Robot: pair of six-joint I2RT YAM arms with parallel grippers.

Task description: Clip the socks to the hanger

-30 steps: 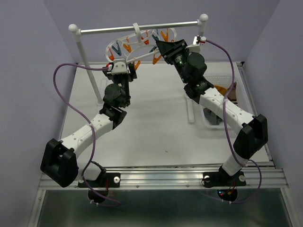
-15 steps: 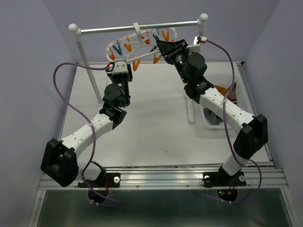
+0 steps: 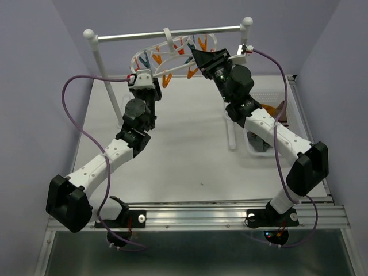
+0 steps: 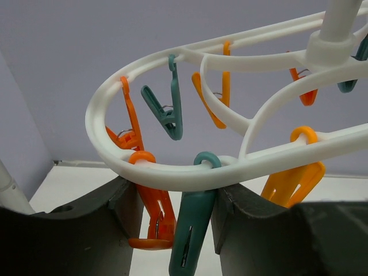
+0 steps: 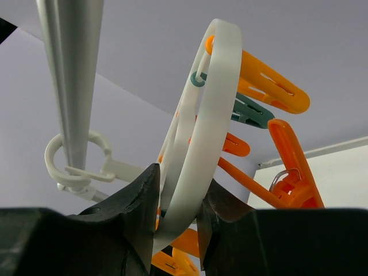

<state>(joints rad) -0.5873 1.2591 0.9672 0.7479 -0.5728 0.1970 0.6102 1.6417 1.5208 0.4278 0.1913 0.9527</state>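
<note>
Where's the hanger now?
Top view, far centre: the hanger hangs from the crossbar, its oval frame gripped by the right claw, the left claw at its near rim.

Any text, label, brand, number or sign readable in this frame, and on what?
None readable in any view.
The hanger, its clips and the rack's metal bar show no lettering.
Any marking on the arm bases is too small to read.

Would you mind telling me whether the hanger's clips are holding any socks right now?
Empty: the orange and teal clips visible on the hanger hang bare, no sock fabric in them.
</note>
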